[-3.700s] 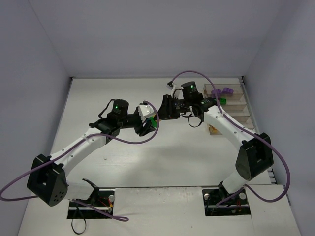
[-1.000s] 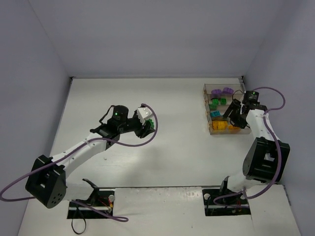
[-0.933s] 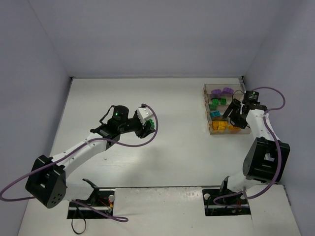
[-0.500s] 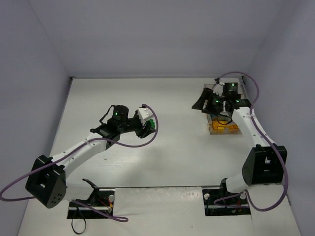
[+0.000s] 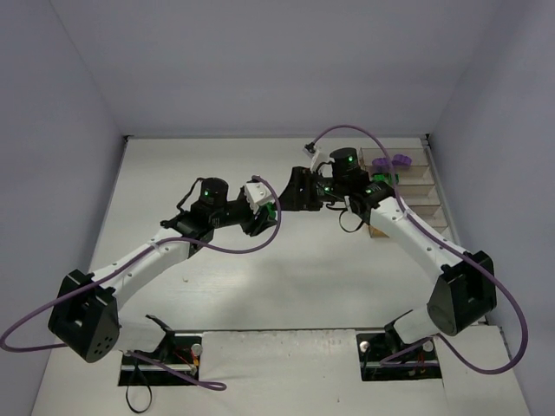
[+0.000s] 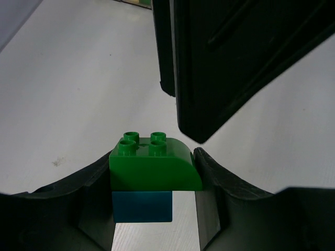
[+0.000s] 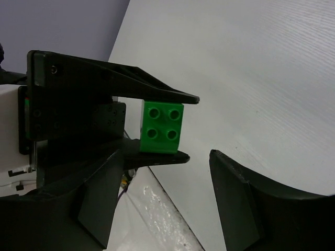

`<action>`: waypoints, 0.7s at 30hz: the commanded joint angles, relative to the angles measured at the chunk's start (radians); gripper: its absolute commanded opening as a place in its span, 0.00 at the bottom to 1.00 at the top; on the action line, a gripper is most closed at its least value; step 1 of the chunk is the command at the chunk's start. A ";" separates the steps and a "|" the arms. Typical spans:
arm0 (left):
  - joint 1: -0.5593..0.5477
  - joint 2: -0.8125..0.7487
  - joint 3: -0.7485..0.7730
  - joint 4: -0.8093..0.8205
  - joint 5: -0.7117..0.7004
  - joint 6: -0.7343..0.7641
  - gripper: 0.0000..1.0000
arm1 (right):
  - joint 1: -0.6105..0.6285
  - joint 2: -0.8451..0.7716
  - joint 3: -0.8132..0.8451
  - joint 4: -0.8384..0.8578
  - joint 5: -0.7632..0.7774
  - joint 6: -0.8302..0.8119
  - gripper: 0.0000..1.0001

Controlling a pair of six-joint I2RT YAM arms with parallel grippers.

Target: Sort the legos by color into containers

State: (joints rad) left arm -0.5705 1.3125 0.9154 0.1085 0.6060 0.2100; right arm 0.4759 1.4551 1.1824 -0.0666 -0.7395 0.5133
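Note:
My left gripper (image 5: 267, 213) is shut on a green rounded lego (image 5: 271, 211) stacked on a teal lego, held above the table's middle. In the left wrist view the green lego (image 6: 154, 167) sits on the teal lego (image 6: 142, 205) between my fingers (image 6: 94, 188). My right gripper (image 5: 293, 191) is open and empty, pointing at the left gripper just right of it. In the right wrist view the green lego (image 7: 162, 127) shows ahead of my open gripper (image 7: 165, 201). The containers (image 5: 418, 177) stand at the far right, with purple legos (image 5: 395, 161) in the far bin.
The right arm's forearm crosses over the near bins and hides most of their contents. The right gripper's black finger (image 6: 235, 68) fills the upper part of the left wrist view. Walls enclose the table at the back and both sides.
My right arm has swung left from the containers to the table's middle and now faces the left gripper. The left gripper still holds the green and teal legos in almost the same place.

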 commanded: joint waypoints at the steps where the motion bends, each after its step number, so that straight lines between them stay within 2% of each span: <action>1: -0.006 -0.004 0.063 0.040 0.031 0.028 0.15 | 0.035 0.007 0.056 0.111 -0.024 0.028 0.63; 16: -0.008 -0.025 0.063 0.022 0.043 0.025 0.15 | 0.086 0.063 0.054 0.162 0.003 0.054 0.60; 21: -0.006 -0.025 0.062 0.028 0.043 0.022 0.15 | 0.095 0.071 0.043 0.163 0.000 0.050 0.55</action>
State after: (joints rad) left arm -0.5705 1.3151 0.9203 0.0849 0.6140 0.2165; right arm 0.5606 1.5356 1.1866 0.0208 -0.7341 0.5575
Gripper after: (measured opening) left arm 0.446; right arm 0.570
